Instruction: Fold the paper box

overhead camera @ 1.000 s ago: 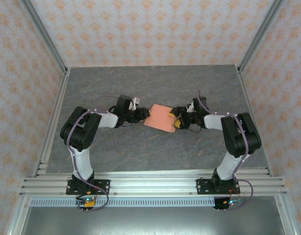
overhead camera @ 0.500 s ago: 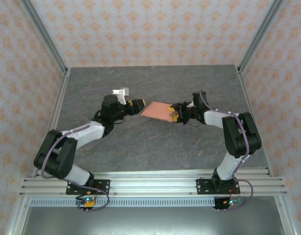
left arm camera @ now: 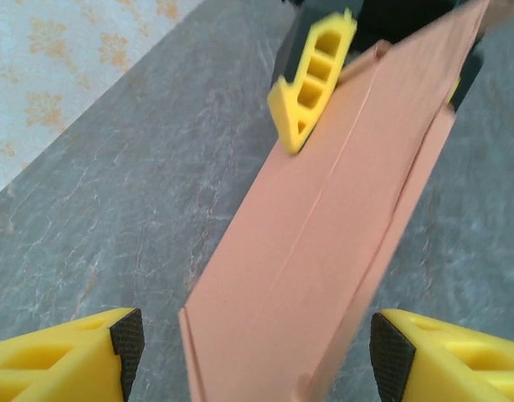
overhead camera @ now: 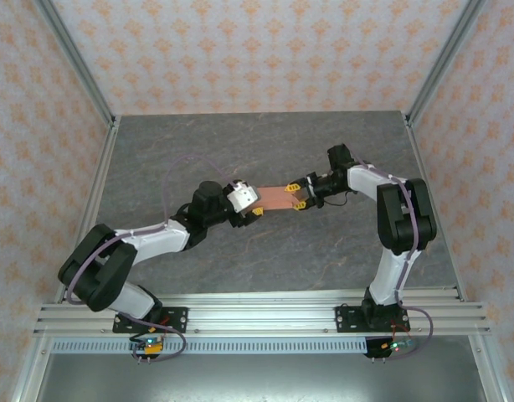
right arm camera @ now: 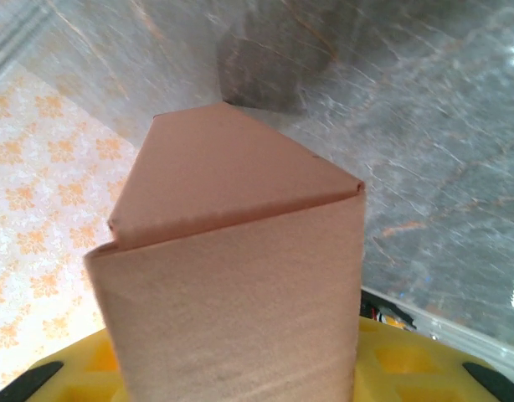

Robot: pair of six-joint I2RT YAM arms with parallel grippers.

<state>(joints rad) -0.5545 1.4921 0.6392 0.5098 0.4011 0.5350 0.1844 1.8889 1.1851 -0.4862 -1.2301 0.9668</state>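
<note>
Top external view, centre: the right gripper (overhead camera: 297,194) clamps the box (overhead camera: 278,199) by its right end; the left gripper (left arm camera: 255,356) stands open around the left end, not touching.

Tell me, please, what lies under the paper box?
Grey marbled table shows on both sides of the paper box; the strip directly beneath is covered by the card, so anything there is hidden.

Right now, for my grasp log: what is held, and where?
The right gripper pinches the box at one end; the left gripper stands open around the other end.
</note>
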